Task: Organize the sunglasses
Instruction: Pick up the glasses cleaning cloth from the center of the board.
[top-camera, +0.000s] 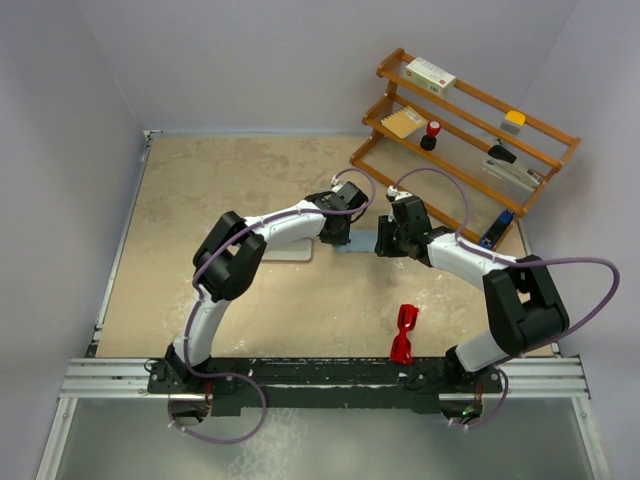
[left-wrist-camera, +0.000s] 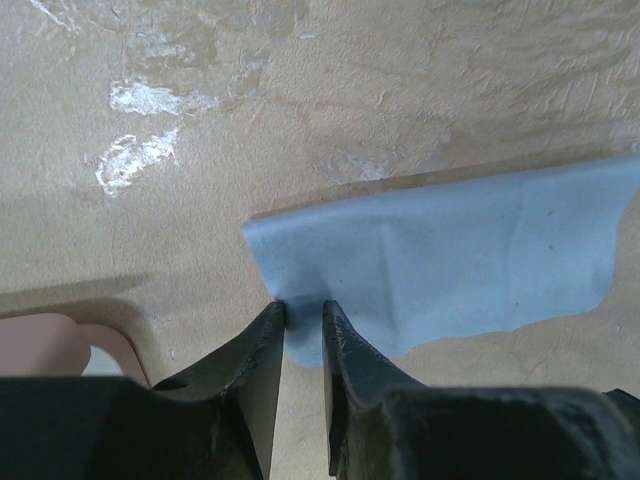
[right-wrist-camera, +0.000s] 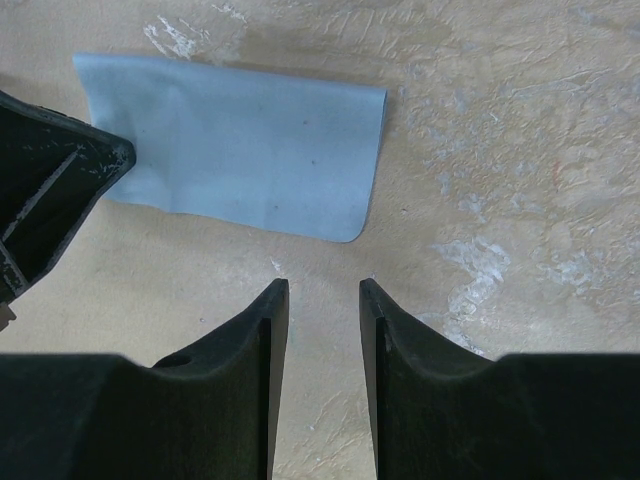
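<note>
Beige worktop (top-camera: 200, 200) is carrying the red sunglasses (top-camera: 404, 333) by its near edge, right of centre, lying lengthwise near-to-far, closer to the right gripper (right-wrist-camera: 323, 290), which is hovering empty and half-spread, while the left gripper (left-wrist-camera: 303, 308) is hovering narrow-jawed at a corner of the blue cloth (right-wrist-camera: 240, 150).

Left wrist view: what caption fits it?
Left tool, narrowly open, poised at the edge of a blue cloth on the tan table.

Robotics lab cell: plain grey walls (top-camera: 60, 150), worn tabletop (top-camera: 200, 200), robot arms (top-camera: 290, 225) on aluminium rail (top-camera: 100, 378), wooden prop rack (top-camera: 450, 167).
</note>
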